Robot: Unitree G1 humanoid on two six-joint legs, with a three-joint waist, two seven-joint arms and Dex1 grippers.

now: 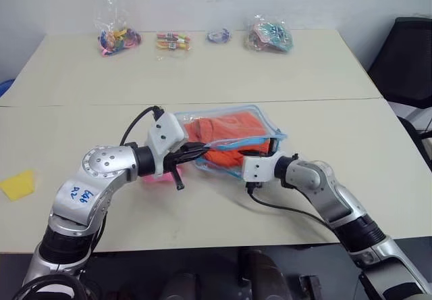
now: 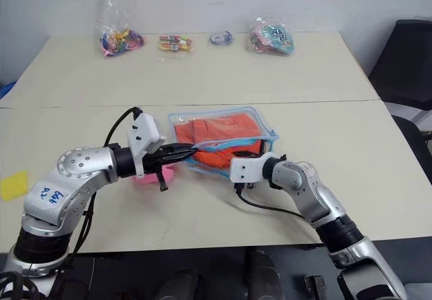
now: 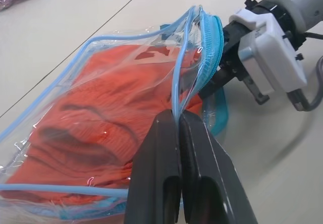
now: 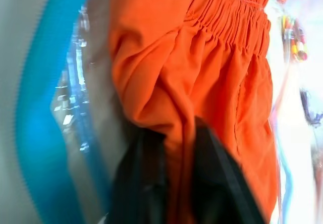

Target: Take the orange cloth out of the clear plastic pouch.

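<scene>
The clear plastic pouch (image 1: 268, 126) with light blue trim lies in the middle of the table, its mouth lifted toward me. The orange cloth (image 1: 226, 130) is wrinkled up inside it. In the left wrist view my left gripper (image 3: 176, 117) is shut on the pouch's blue-trimmed edge (image 3: 174, 77), holding it up. My right gripper (image 1: 264, 151) reaches into the open mouth from the right. The right wrist view has its black fingers (image 4: 146, 183) pinched on a fold of the orange cloth (image 4: 202, 57), with the blue trim (image 4: 35, 108) beside them.
Several small bags of colourful trinkets (image 1: 119, 40) sit along the table's far edge. A yellow square (image 1: 18, 184) lies at the near left. Something pink (image 1: 162, 177) lies under my left gripper. A black chair (image 1: 408, 57) stands past the table's right side.
</scene>
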